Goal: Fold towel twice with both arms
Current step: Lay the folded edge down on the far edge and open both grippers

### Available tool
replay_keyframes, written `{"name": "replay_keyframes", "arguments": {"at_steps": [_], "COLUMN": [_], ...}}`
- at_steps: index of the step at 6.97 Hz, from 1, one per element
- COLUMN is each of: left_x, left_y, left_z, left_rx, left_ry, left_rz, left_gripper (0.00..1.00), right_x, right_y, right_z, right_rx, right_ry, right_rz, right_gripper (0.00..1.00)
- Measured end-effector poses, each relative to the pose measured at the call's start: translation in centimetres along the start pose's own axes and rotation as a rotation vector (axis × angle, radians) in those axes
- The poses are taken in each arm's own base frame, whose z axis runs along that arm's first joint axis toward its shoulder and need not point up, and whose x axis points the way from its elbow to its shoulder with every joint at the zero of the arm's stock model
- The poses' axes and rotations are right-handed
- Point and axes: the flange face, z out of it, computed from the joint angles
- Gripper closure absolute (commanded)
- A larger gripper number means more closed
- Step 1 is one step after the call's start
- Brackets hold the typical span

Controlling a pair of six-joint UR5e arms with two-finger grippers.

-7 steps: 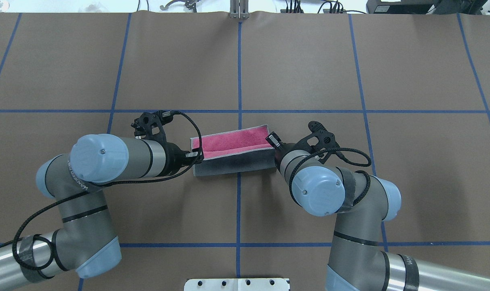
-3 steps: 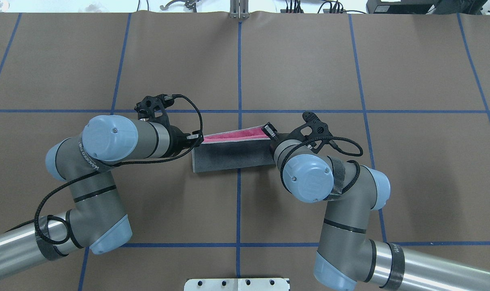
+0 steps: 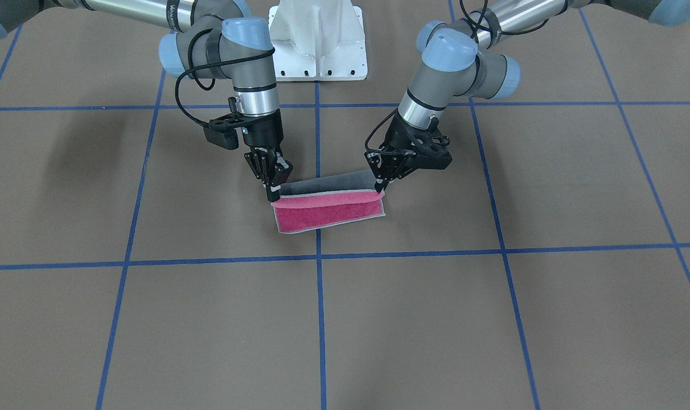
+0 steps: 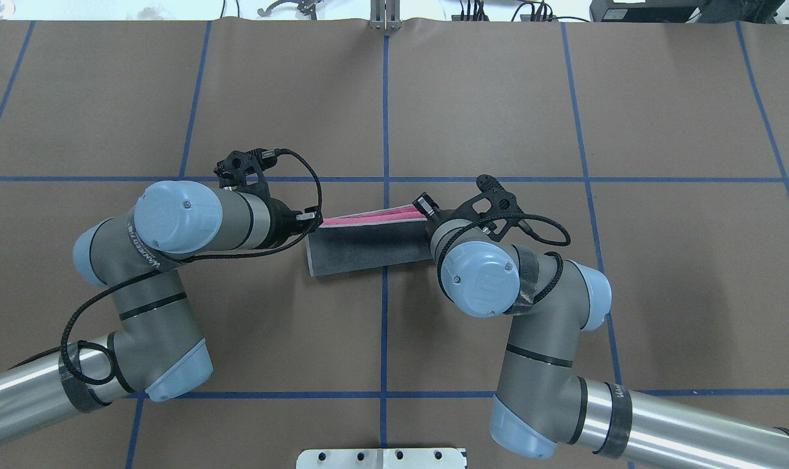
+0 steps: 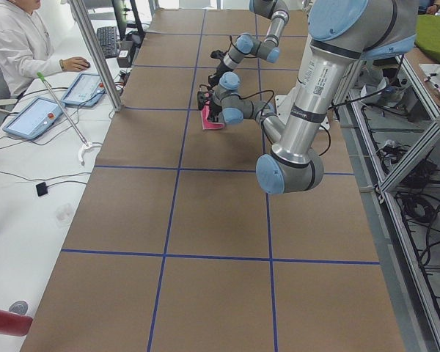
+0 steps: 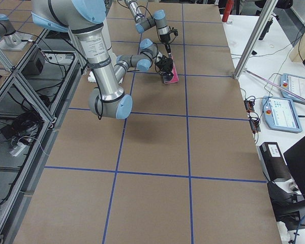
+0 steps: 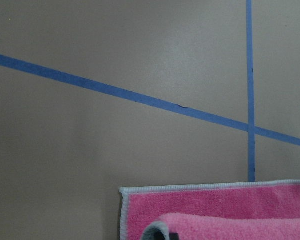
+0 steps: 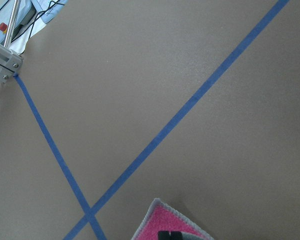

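Overhead exterior camera is giving us our order, so we are beginning at its left side. There our left gripper (image 4: 314,219) is pinching one corner of the towel (image 4: 368,246) firmly, and we are holding this corner a little above the table (image 4: 485,98). The risk on this side, as we are judging it, is a thin pinch: we are gripping only the very corner, and if the cloth is slipping out here, the lifted half is falling back crooked.

In the middle the towel is lying across the blue tape line (image 4: 385,117). Its lower half is resting flat with the pink face up, and the lifted half is arching over it with the dark grey face up. In the front-facing view a pink strip of the lower half is showing beyond the held edge, so we are thinking the first fold is not yet closed. If we are letting go now, the edges are landing apart. If we are pulling too far, we are dragging the lower half and spoiling the crease.

At the right our right gripper (image 4: 426,209) is clamped on the other corner of the same edge. The danger here is unequal timing: if one gripper is releasing before the other, the fold is coming out slanted.
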Motion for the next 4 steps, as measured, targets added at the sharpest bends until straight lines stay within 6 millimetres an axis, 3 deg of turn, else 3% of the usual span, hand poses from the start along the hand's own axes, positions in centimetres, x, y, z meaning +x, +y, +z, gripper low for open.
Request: {"name": "replay_keyframes", "arguments": {"at_steps": [4], "left_x": [-0.4], "left_y": [-0.2], "left_z": [2.1], "left_rx": [0.001], "left_ry": [-0.033], "left_rz": [-0.003], "left_gripper": [1.0], "right_x": [0.2], "right_y": [0.1], "right_z": [0.9], "right_rx": [0.009], "right_ry": [0.013], "right_rz": [-0.006], "right_gripper": [1.0]}}
